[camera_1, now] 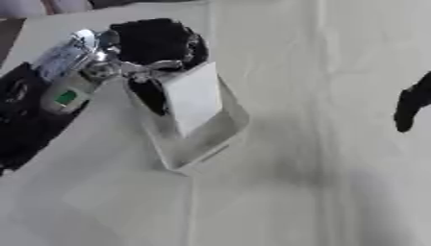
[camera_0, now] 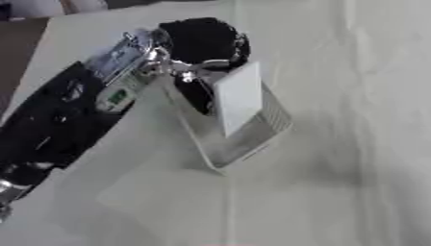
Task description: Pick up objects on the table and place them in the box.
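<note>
A box (camera_0: 257, 137) with pale, see-through walls lies askew on the white cloth, its open side turned up toward my left hand. A flat white slab (camera_0: 238, 96) stands tilted in the box's mouth, its lower end inside. My left hand (camera_0: 202, 43) comes in from the left on a black and silver arm and hovers over the box's upper end. Its dark fingers (camera_0: 196, 93) curl down along the slab's left face. My right hand (camera_1: 411, 108) shows only as a dark shape at the right edge of the right eye view, apart from the box.
The white cloth (camera_0: 336, 192) covers the table, with creases running top to bottom. The table's far-left edge (camera_0: 25, 62) runs diagonally at the upper left, with dark floor beyond it. My left forearm (camera_0: 50, 120) crosses the left side.
</note>
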Robot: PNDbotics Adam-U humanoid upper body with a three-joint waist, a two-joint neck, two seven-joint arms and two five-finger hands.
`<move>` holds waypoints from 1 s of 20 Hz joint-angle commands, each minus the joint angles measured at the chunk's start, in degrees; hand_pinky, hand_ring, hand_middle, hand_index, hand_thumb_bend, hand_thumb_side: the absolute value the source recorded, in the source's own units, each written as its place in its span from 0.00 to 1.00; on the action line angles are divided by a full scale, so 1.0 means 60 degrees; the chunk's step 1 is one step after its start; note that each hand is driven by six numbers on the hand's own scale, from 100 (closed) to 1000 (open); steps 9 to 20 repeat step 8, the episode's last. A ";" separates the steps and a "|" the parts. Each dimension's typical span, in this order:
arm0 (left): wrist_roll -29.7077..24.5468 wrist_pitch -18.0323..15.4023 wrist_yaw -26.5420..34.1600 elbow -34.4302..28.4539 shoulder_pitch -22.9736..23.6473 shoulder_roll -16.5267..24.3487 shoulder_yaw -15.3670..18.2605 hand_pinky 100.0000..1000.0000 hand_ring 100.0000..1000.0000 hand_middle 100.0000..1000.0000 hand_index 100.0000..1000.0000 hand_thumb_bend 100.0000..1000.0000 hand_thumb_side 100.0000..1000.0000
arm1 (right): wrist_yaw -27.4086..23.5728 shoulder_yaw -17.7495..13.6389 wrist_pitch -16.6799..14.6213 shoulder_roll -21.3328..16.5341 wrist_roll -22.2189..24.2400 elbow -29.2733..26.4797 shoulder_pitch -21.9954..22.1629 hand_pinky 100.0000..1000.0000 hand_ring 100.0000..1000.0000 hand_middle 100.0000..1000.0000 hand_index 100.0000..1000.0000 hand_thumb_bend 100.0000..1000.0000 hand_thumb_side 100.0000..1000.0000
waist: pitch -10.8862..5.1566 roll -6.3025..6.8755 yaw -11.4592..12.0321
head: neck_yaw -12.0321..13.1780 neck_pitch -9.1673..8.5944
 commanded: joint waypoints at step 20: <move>-0.1263 -0.0251 0.0523 -0.0629 -0.0200 0.0523 0.0147 0.76 0.84 0.86 0.93 1.00 0.88 | 0.0058 -0.0012 0.0063 -0.0017 -0.0039 -0.0128 -0.0027 0.19 0.38 0.47 0.73 0.00 0.79 | -0.0204 -0.0031 0.0041 | 0.0100 -0.0003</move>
